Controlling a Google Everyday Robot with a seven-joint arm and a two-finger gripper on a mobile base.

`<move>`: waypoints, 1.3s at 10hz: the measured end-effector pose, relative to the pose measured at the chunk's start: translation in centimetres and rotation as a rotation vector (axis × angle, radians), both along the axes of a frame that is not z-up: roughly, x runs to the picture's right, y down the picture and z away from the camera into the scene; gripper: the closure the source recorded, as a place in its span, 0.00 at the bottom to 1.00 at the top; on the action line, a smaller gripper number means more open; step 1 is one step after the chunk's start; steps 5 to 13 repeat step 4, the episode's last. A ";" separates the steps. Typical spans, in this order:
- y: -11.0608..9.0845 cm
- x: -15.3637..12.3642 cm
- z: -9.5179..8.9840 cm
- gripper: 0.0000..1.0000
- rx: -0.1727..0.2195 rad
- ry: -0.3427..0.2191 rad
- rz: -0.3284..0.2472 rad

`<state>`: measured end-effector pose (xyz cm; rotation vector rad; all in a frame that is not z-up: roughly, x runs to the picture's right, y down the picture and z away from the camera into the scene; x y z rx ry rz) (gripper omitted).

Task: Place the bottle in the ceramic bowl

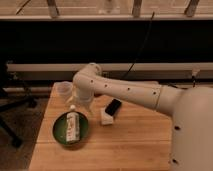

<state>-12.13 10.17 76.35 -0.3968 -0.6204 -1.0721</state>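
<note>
The bottle point(73, 127), white with reddish print on its label and a white cap, lies on its side inside the dark green ceramic bowl point(59, 134) at the left front of the wooden table. My gripper point(78, 102) hangs at the end of the white arm just above and behind the bottle's cap end, at the bowl's far rim. It is apart from the bottle and holds nothing that I can see.
A clear plastic cup point(63, 90) stands behind the bowl near the table's back left corner. A small white box with a black object point(111, 111) sits right of the bowl. The table's left edge point(44, 125) is close to the bowl. A black chair base is on the floor at left.
</note>
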 end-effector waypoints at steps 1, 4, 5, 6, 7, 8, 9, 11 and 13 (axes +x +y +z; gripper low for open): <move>-0.4 0.8 0.0 0.20 0.007 0.014 0.010; -0.6 2.0 0.0 0.20 0.004 0.021 0.010; -0.6 2.0 0.0 0.20 0.004 0.021 0.010; -0.6 2.0 0.0 0.20 0.004 0.021 0.010; -0.6 2.0 0.0 0.20 0.004 0.021 0.010; -0.6 2.0 0.0 0.20 0.004 0.021 0.010; -0.6 2.0 0.0 0.20 0.004 0.021 0.010; -0.6 2.0 0.0 0.20 0.004 0.021 0.010; -0.6 2.0 0.0 0.20 0.004 0.021 0.010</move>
